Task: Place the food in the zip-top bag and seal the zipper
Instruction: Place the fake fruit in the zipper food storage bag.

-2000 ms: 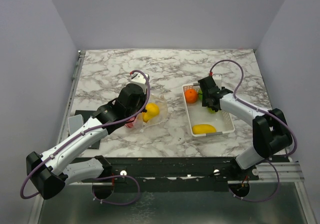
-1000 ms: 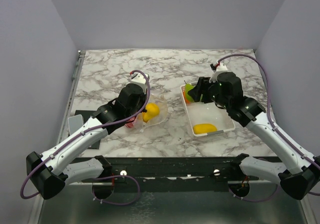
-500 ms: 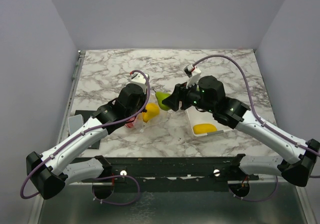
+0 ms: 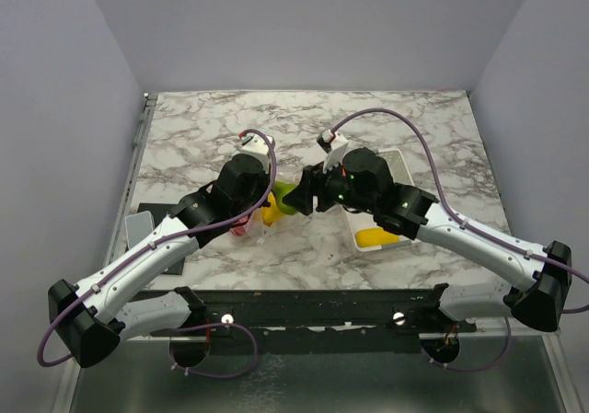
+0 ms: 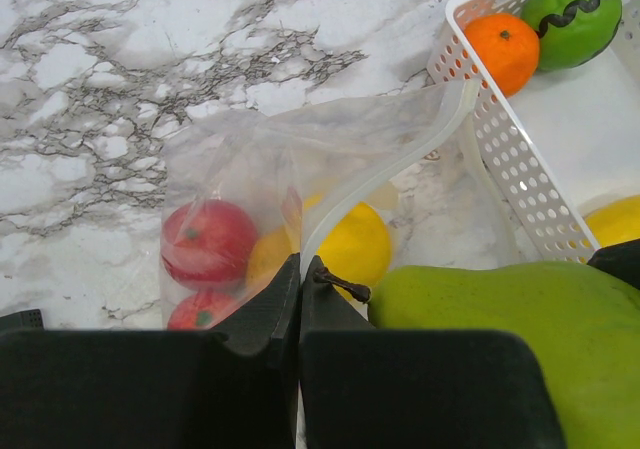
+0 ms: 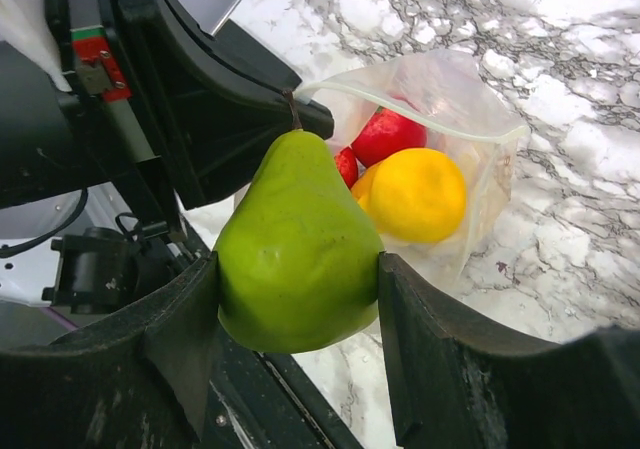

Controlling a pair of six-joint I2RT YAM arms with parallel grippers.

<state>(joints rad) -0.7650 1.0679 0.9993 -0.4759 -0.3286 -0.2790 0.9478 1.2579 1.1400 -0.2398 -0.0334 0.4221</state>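
My left gripper [image 5: 299,269] is shut on the mouth edge of the see-through zip-top bag [image 5: 300,159] and holds it open; the zipper strip [image 5: 400,154] curves along the mouth. Two red fruits [image 5: 208,241] and a yellow one [image 5: 352,244] lie inside the bag. My right gripper [image 6: 298,304] is shut on a green pear [image 6: 295,244] right at the bag's mouth [image 6: 430,119], beside the left gripper [image 4: 267,192]. An orange [image 5: 502,49] and a dark-striped green ball [image 5: 570,17] sit in the white tray [image 5: 500,159]; a yellow fruit [image 4: 375,238] lies at the tray's near end.
The white tray [image 4: 405,165] stands right of the bag, partly under my right arm. A black mat [image 4: 156,212] and a small grey block [image 4: 138,227] lie at the left edge. Grey walls enclose the marble table.
My right gripper lifted the green pear out of the tray and carried it left to the bag's mouth. The left gripper has held the bag still.
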